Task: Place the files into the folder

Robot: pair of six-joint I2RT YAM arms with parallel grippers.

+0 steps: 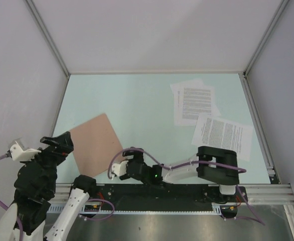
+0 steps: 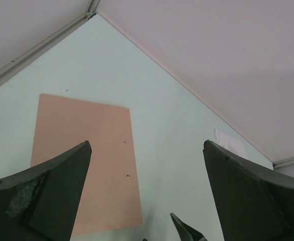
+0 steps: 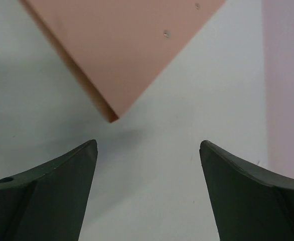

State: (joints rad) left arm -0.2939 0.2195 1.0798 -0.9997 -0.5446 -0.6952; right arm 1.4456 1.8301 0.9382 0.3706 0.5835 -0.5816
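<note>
The salmon-brown folder lies shut and flat on the pale green table at the near left, turned at an angle. In the left wrist view the folder sits left of centre, ahead of my open left gripper, which hovers above the table. From above, the left gripper is over the folder's left edge. My right gripper reaches left, low by the folder's near right corner. Its wrist view shows that folder corner just ahead of the open right gripper, nothing between the fingers. The files lie at the back right, one sheet nearer.
White walls with metal rails close in the table on three sides. The arms' base rail runs along the near edge. The right arm's black elbow overhangs the near right, close to the nearest sheet.
</note>
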